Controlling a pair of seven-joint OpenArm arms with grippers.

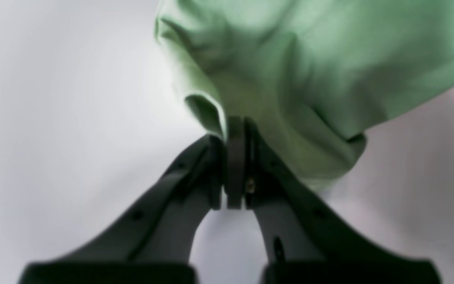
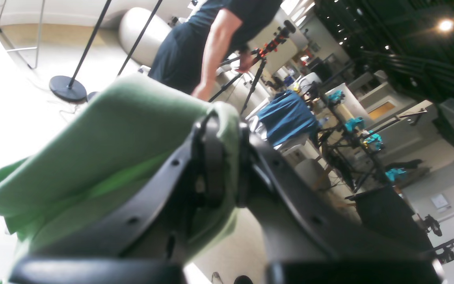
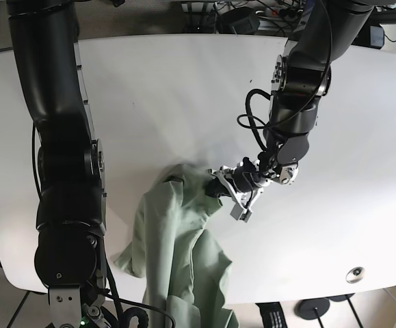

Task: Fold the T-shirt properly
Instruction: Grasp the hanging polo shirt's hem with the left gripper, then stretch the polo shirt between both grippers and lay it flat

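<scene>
No readable brand, label or writing shows on the shirt, the arms or the table in any view.

The pale green cotton T-shirt (image 3: 177, 253) hangs in a crumpled, bunched mass in the lower centre of the base view, partly lifted off the white oval tabletop (image 3: 184, 89). Its upper end reaches the frame's middle; its lower end runs off the bottom edge.

The left gripper (image 3: 219, 186), right of centre in the base view, is clamped on a fold of the T-shirt (image 1: 290, 71). In the left wrist view the black jaws meet on the cloth at mid-frame, and the fabric fans out toward the upper right.

The right gripper (image 2: 223, 157) is likewise closed on the T-shirt (image 2: 105, 142): in the right wrist view green cloth wraps over and between the black jaws at centre. In the base view this gripper is hidden at the bottom edge, below the black right arm (image 3: 64, 171).

The upper half and the right side of the tabletop lie bare. A small round silver fitting (image 3: 353, 275) sits near the table's lower right edge.
</scene>
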